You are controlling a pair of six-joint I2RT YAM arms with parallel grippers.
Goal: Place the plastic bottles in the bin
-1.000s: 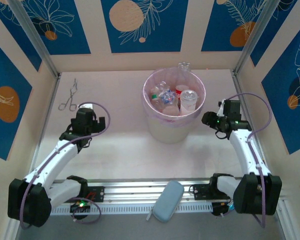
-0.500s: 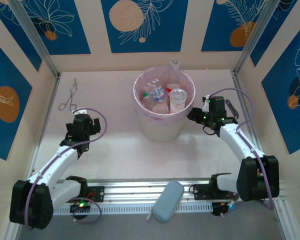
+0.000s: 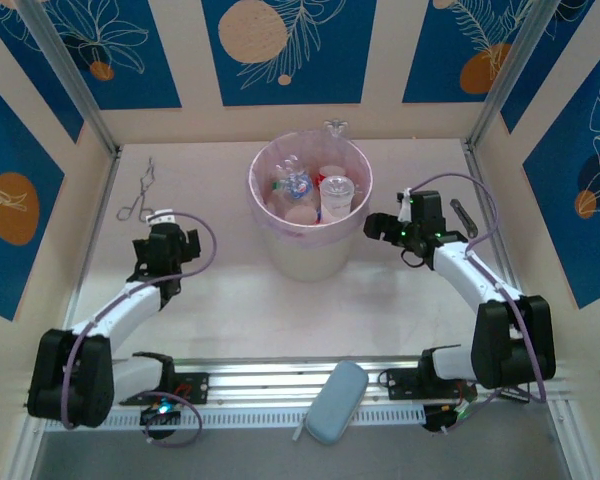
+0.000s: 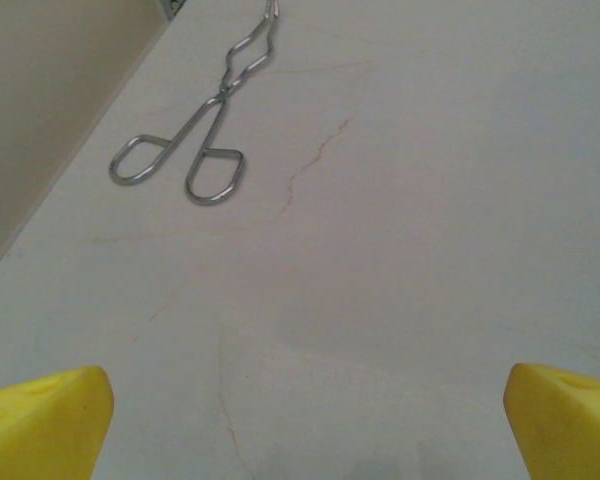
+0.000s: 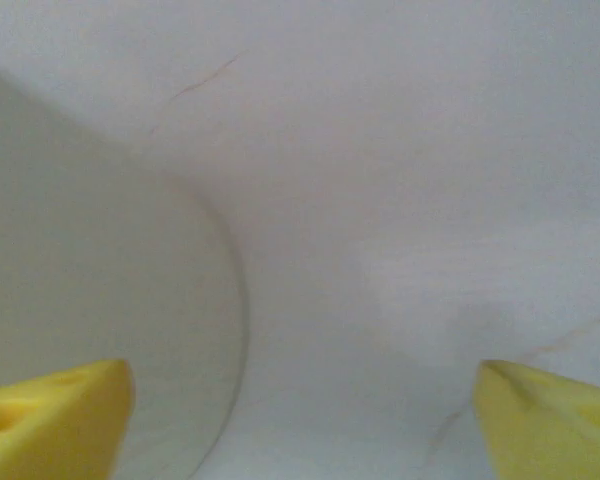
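A: Bin (image 3: 310, 255)?
B: Upright, mid-surface (image 3: 230, 300). Bottles (image 3: 335, 195) heaped inside. Clear liner knot at far rim.
A: Left gripper (image 4: 300, 430)?
B: Fingers wide apart, empty, low over bare surface, forceps (image 4: 195, 160) ahead.
A: Right gripper (image 5: 300, 420)?
B: Also wide apart, empty, just beside bin wall.

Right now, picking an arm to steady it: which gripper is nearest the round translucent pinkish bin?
The right gripper, beside the bin; the left gripper is far off, near the metal forceps.
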